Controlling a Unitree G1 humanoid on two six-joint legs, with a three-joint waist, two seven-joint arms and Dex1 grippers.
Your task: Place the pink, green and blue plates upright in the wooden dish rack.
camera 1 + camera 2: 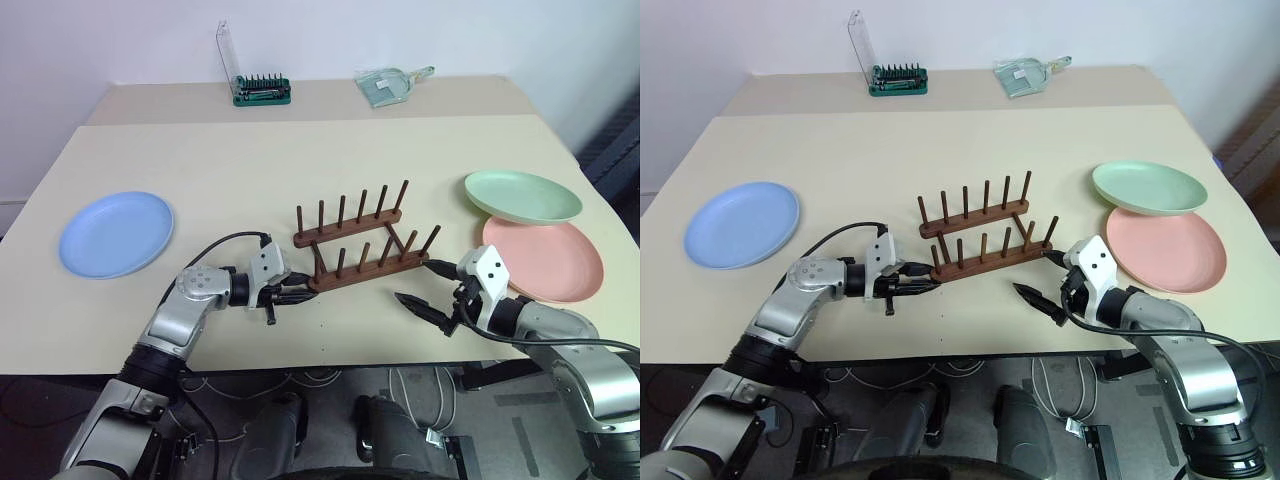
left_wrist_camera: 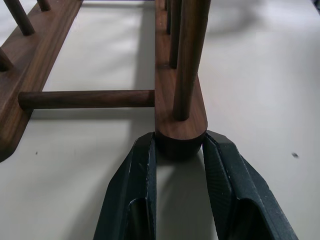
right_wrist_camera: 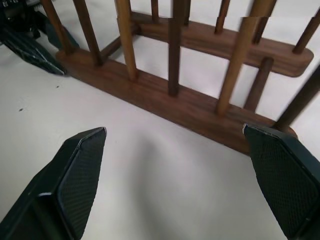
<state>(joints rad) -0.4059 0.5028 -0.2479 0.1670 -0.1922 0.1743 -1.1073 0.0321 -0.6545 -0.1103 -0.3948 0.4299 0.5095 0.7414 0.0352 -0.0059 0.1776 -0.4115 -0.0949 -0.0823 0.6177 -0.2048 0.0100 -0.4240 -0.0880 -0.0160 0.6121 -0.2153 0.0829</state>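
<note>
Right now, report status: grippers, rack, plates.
Left gripper shut on rack rail end. Right gripper open, empty, at rack's other end. Blue plate, green plate, pink plate flat on table. Rack empty.

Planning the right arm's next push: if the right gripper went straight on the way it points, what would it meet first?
Most likely the wooden dish rack: the open right gripper aims at its near rail, one fingertip already at the rail's end.

green plate [image 1: 522, 195] overlaps and hides far edge of pink plate [image 1: 543, 260]; wooden dish rack [image 2: 170, 90] peg tops cut off in both wrist views; bit labels in green holder [image 1: 262, 90] too small.
</note>
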